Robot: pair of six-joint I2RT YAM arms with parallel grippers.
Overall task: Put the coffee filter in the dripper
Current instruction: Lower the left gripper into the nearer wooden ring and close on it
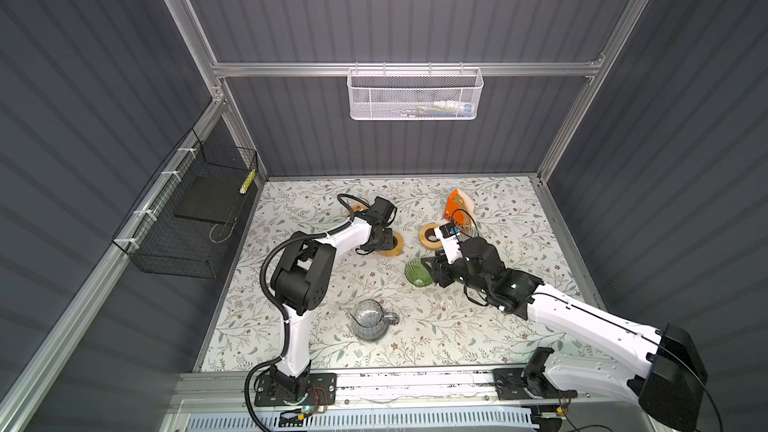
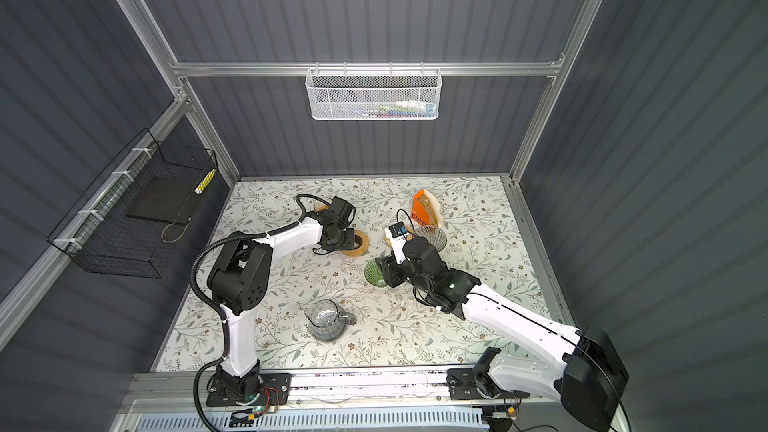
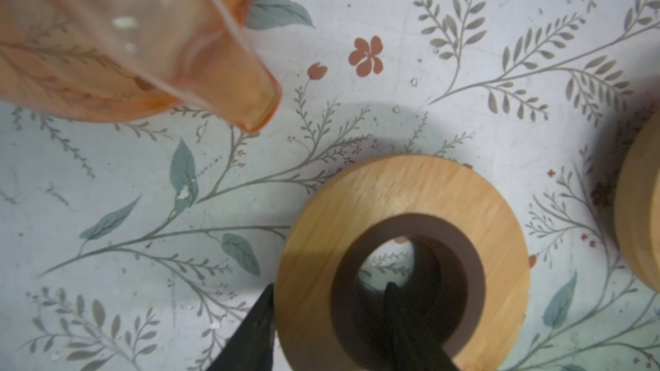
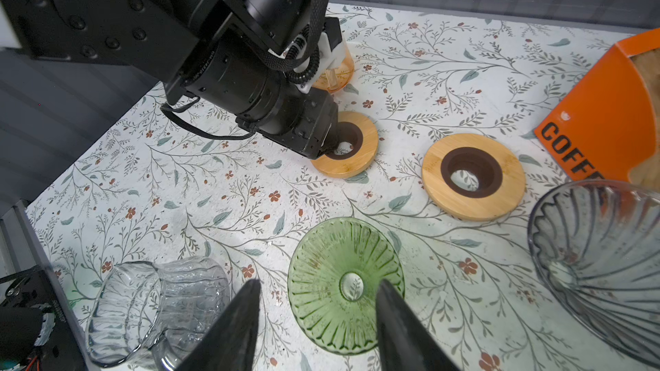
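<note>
An orange coffee filter box (image 1: 453, 206) (image 4: 607, 119) stands at the back right, with brown paper filters (image 4: 646, 66) showing inside it. A green glass dripper (image 1: 415, 272) (image 4: 321, 262) sits mid-table. My right gripper (image 1: 426, 272) (image 4: 318, 281) hovers open at the dripper's near side, one finger over the glass and the other beside it. A clear glass dripper (image 2: 432, 236) (image 4: 600, 262) lies by the box. An orange dripper (image 3: 107, 30) (image 4: 335, 73) stands at the back left. My left gripper (image 3: 331, 286) (image 1: 384, 243) is closing on a wooden ring (image 3: 393, 190), with one finger in its hole.
A second wooden ring (image 1: 428, 234) (image 4: 473, 176) lies between the two arms. A clear glass carafe (image 1: 368, 320) (image 4: 157, 308) lies near the front. A black wire basket (image 1: 187, 209) hangs on the left wall. A white mesh basket (image 1: 415, 95) hangs on the back rail.
</note>
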